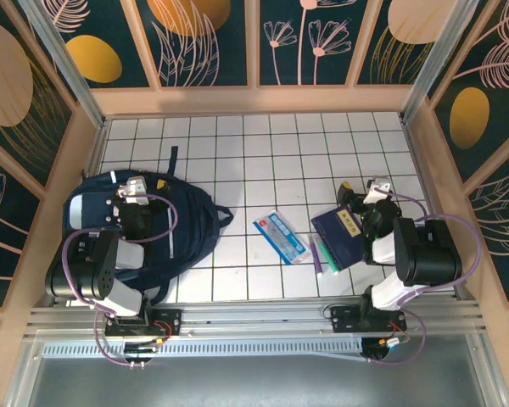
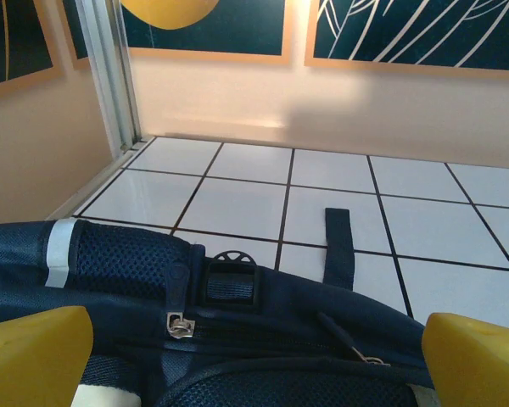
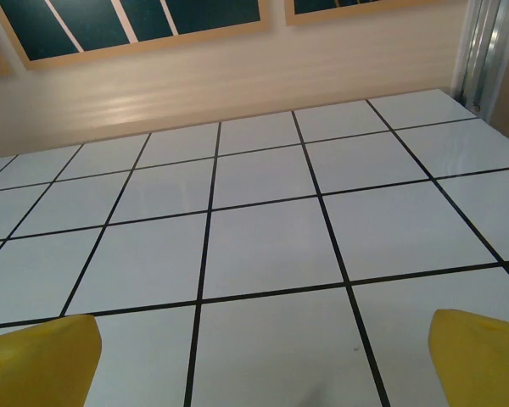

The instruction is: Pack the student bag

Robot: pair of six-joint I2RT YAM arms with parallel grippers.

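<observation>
While left gripper hung directly over it, jaws spread wide, nothing held, student bag lay flat at table's near-left corner. Long axis: roughly along near edge. Zip pull: just beneath claw. Left arm nearer. Right gripper: likewise released, empty, by right edge, near dark-blue book, well apart from bag. Packet, pens: mid-table, unpacked. Surface: glossy white tiles, dark grid. Room: walled, teal floral panels.

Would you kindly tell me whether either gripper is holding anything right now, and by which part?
Nothing is held: the left gripper stands open over the backpack, and the right gripper stands open over the tiled table.
</observation>
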